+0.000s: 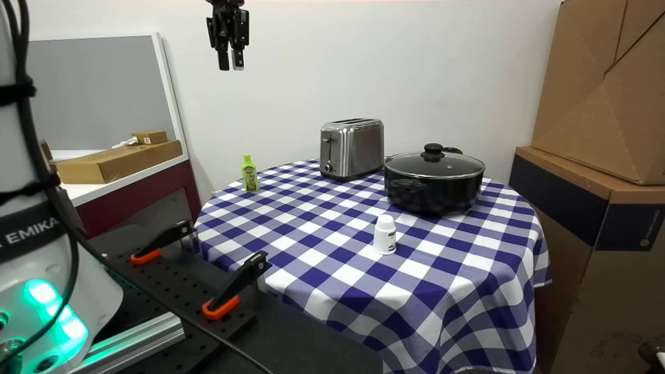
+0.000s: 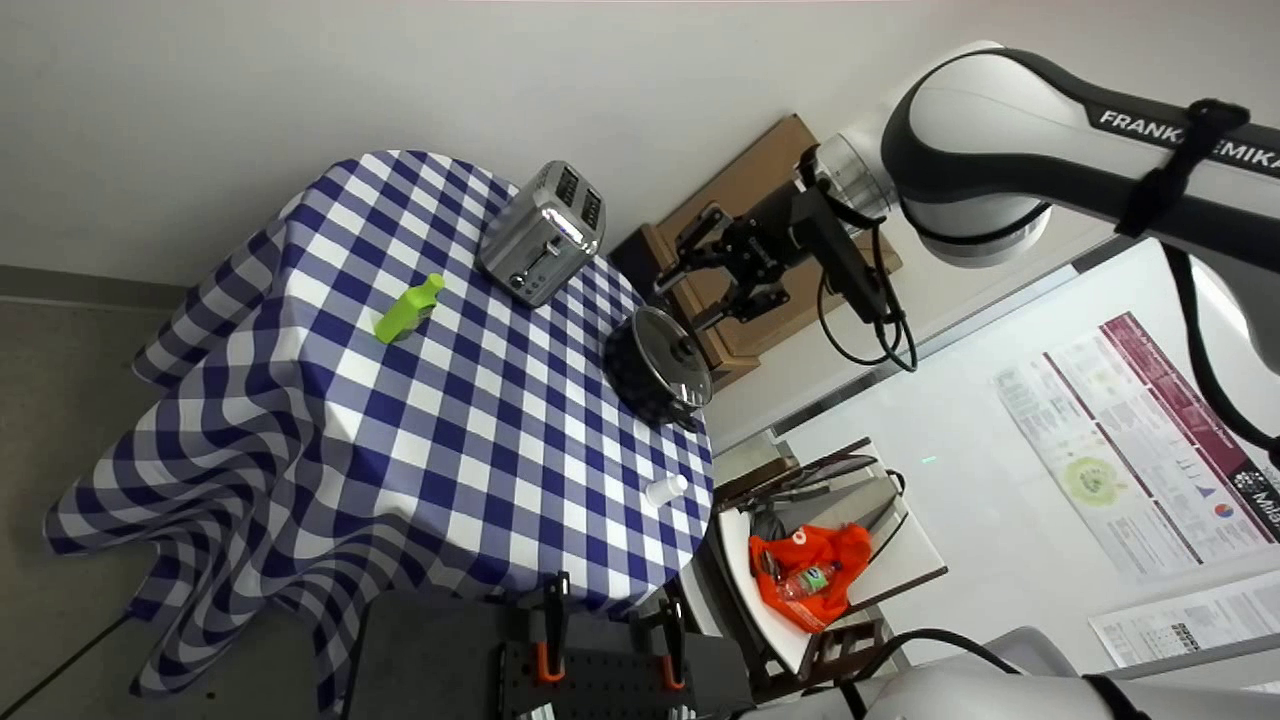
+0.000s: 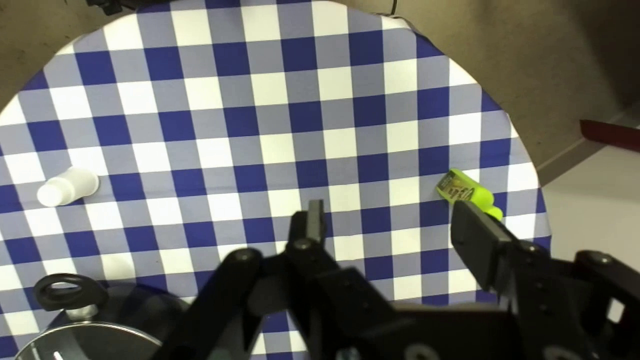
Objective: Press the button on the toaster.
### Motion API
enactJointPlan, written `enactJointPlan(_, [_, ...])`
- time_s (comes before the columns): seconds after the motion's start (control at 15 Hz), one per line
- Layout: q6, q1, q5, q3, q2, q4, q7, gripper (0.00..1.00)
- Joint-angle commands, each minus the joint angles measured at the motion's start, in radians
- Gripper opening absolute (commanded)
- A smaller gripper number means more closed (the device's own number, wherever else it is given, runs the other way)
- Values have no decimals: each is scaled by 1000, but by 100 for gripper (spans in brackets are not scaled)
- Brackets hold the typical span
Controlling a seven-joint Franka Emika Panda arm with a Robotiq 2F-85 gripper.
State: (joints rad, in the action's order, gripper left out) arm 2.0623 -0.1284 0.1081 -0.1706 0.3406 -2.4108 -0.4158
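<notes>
The black two-fingered gripper [image 2: 680, 304] hangs, jaws wide apart (nothing between them). The boxy silver metal toaster [image 1: 358, 149] stands on the blue-and-white checked tablecloth [image 1: 311, 234].

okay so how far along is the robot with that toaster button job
Done: likely the button press, though the lever on the toaster sits up, not pushed down.
In hand: nothing either; the fingers are open in the air, apart from the toaster.
Left: likely just drawing back from the toaster and its button, which I can't pick out for certain.
</notes>
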Motion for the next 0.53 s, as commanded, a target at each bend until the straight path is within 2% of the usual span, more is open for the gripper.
enactJointPlan(0.0, [-4, -12, 35, -26, 60, -32, -14, 99])
enactJointPlan(0.2, [-73, 7, 5, -38, 144, -58, -71, 100])
enactJointPlan(0.47, [-222, 43, -8, -41, 290, -104, -160, 100])
